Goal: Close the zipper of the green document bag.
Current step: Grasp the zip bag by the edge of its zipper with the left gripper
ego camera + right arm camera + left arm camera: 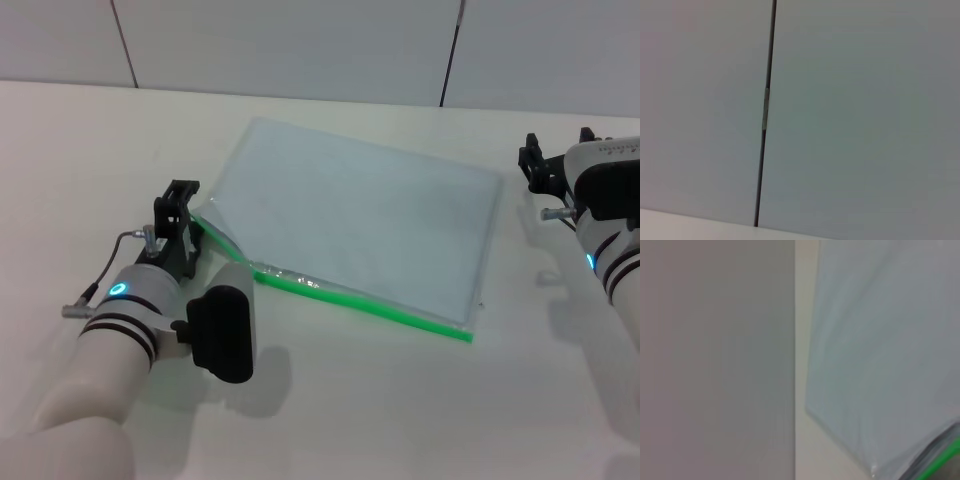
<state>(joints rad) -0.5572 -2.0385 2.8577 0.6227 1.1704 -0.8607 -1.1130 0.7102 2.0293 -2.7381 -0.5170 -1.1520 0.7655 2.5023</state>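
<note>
Zipper (365, 303) is running lower-right across the bag (360, 215); left claw (180, 225) is sitting at its left end, grip undeterminable. Right claw (535, 165), state likewise unclear, is idling well apart.

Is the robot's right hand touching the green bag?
Apart. The head view shows bare table between the right gripper and the green document bag; the left gripper is at its zipper corner.

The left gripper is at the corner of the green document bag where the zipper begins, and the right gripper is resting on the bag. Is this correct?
Not quite. In the head view the right gripper is off the green document bag, beside its far right corner. The left gripper is at the zipper corner.
</note>
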